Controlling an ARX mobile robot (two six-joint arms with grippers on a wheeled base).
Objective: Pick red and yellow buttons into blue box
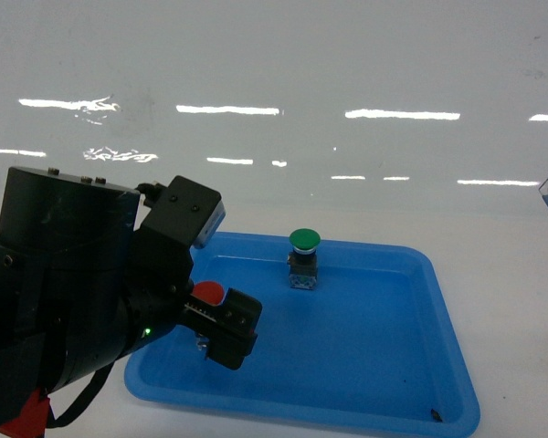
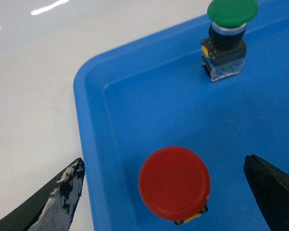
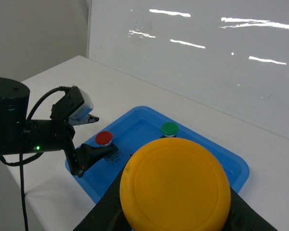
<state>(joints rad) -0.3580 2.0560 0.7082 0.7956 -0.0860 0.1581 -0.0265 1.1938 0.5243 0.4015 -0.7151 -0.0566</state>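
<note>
On a white table (image 1: 511,274), a shallow blue plastic tray (image 1: 384,383) holds a red-capped push button (image 2: 174,183), straddled at lower centre by the wide-open, empty left gripper (image 2: 166,192) for grasping. The yellow-capped button (image 3: 176,187) is clamped in the right gripper (image 3: 176,214), seemingly for carrying to the box.

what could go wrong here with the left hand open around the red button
The left hand is open around the red button, which stands close to the tray's side wall; the outer finger hangs outside that wall and might catch the rim. The cap is round and smooth, so it may slip on closing. The green button looks safely apart.
</note>
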